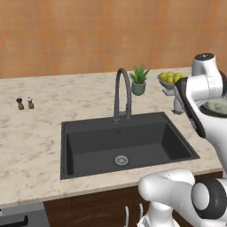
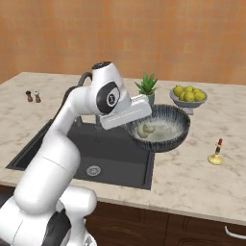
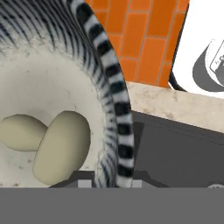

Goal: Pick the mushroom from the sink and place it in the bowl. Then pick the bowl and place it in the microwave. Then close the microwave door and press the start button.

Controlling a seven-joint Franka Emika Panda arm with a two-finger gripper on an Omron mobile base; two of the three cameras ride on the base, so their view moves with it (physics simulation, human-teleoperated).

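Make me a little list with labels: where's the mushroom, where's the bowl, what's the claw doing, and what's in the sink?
mushroom: lying inside the bowl
bowl: lifted off the counter, over the sink's right edge
claw: clamped on the bowl's rim
sink: black basin showing just its drain
faucet: dark gooseneck behind the sink
nearby: potted plant, fruit bowl

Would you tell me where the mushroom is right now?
The mushroom lies inside the bowl, which the gripper holds by its rim above the sink's right edge.
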